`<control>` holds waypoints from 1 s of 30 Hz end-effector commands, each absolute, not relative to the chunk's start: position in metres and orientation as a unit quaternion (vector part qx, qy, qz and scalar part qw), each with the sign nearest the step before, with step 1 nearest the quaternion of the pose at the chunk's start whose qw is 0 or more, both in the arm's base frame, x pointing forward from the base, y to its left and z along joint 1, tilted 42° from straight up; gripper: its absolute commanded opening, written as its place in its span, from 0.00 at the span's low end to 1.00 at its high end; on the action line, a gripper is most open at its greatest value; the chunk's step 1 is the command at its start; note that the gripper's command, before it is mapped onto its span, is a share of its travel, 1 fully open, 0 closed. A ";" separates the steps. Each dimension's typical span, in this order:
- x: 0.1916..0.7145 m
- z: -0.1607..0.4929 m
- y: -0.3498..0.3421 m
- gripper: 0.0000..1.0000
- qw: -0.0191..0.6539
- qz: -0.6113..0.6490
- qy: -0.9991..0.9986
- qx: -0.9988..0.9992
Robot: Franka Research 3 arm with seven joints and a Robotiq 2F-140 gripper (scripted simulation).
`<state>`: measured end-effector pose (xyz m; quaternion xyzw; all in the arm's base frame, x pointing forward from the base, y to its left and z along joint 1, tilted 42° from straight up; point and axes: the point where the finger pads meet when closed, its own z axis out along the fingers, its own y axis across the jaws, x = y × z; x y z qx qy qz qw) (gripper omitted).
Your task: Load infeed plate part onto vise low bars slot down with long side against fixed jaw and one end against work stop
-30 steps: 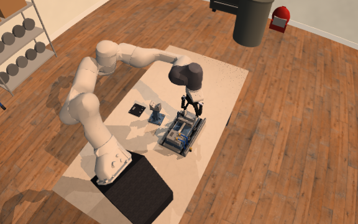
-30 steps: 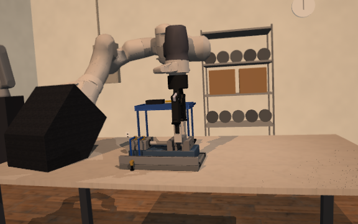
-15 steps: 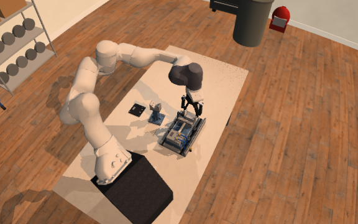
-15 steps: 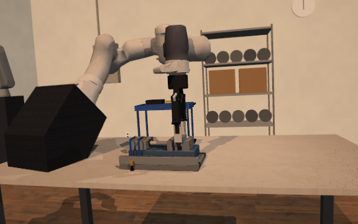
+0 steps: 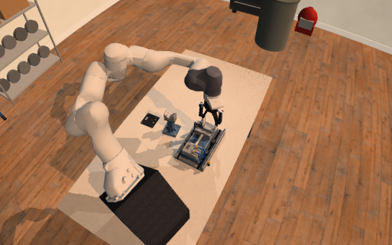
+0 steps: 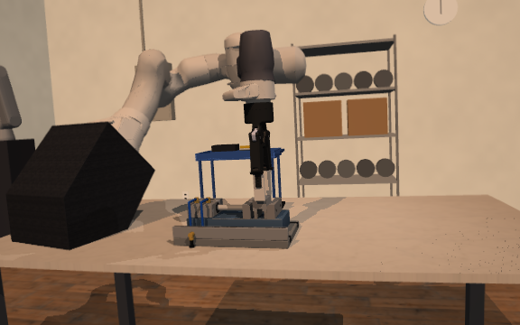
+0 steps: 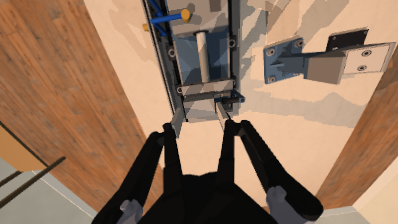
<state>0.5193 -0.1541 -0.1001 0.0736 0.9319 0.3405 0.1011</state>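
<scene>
My gripper (image 5: 211, 122) (image 6: 260, 189) (image 7: 199, 111) points down over the jaw end of the vise (image 5: 196, 139) (image 6: 237, 221), half open. Its pale fingertips reach down on either side of a light surface (image 7: 200, 106) between the jaws. It looks like the part, but its slot and exact seating are hidden. The moving jaw (image 7: 206, 88) (image 6: 246, 209) sits on the cylinder rod (image 7: 202, 55); the fixed jaw (image 6: 273, 208) is at the other end. The work stop is hard to make out. The infeed plate (image 5: 148, 122) (image 7: 345, 41) shows no block. No pressing contact shows at the fingertips.
The V-block (image 5: 170, 116) (image 7: 324, 69) stands on a blue base (image 5: 171, 130) (image 7: 281, 62) beside the vise. The air cylinder (image 5: 192, 150) with blue hoses is at the vise's other end. The large black block (image 5: 155, 204) (image 6: 79, 181) stands near the arm's base.
</scene>
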 end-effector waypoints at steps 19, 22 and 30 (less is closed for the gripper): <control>0.504 -0.061 -0.186 0.47 0.098 0.343 0.931 0.076; 0.503 -0.058 -0.189 0.47 0.098 0.343 0.931 0.076; 0.502 -0.055 -0.191 0.47 0.098 0.343 0.931 0.076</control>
